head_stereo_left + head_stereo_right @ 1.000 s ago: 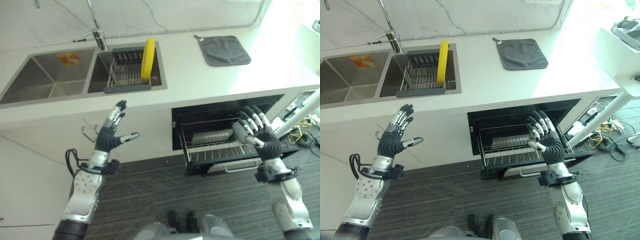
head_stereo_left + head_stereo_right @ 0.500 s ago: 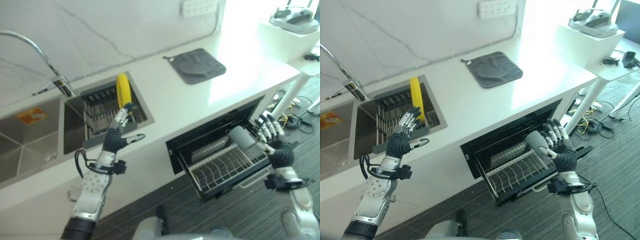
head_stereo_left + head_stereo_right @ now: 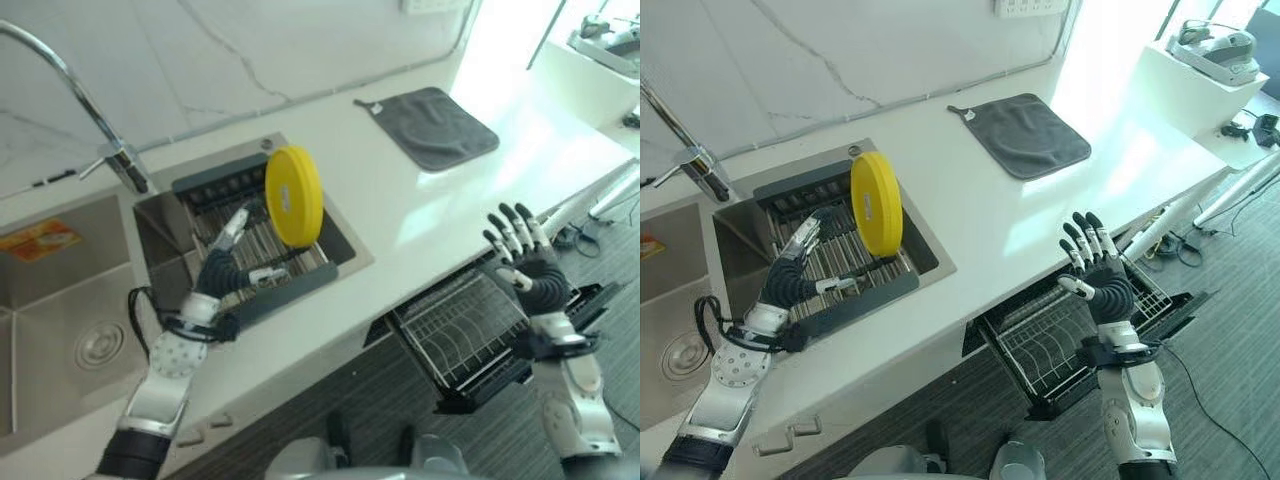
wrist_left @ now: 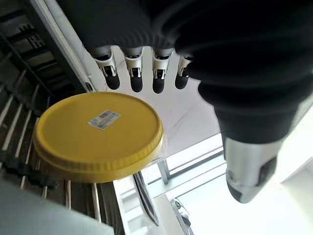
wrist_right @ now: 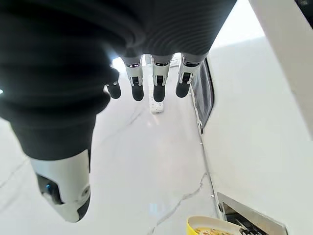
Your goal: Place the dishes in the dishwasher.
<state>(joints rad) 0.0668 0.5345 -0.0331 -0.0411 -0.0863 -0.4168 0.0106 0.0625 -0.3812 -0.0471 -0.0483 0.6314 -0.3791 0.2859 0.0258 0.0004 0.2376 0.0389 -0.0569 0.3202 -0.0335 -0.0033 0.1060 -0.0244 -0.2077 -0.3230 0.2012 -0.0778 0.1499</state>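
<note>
Yellow plate stands on edge in the dish rack inside the right sink basin, leaning a bit, underside with a small sticker facing the left robot hand. That hand hovers over the rack at about 8 o'clock from the plate, fingers straight and spread, thumb out, holding nothing; the wrist view shows its fingertips just short of the plate's rim, not touching. Right robot hand is raised, fingers splayed and empty, above the pulled-out dishwasher rack, which sits below the tabletop edge at roughly 4 o'clock from the sink. Grey mat lies on the tabletop at 1 o'clock from the plate, out of the way. Faucet stands at 10 o'clock from the rack.

Step in hand looks like the reach for the plate; a grey cup is already loaded.

To do it well:
- bring fingers behind the plate's far face and thumb on the near face, pinching near the upper rim
- lift straight up along the rack slots, not sideways, or the rim may snag on the wires
- keep the plate upright while carrying it over the sink lip
- the dishwasher rack is on the right side, so a handover to the right hand or a body turn is probably needed
- smooth plastic may slip, so grip firmly before lifting
</note>
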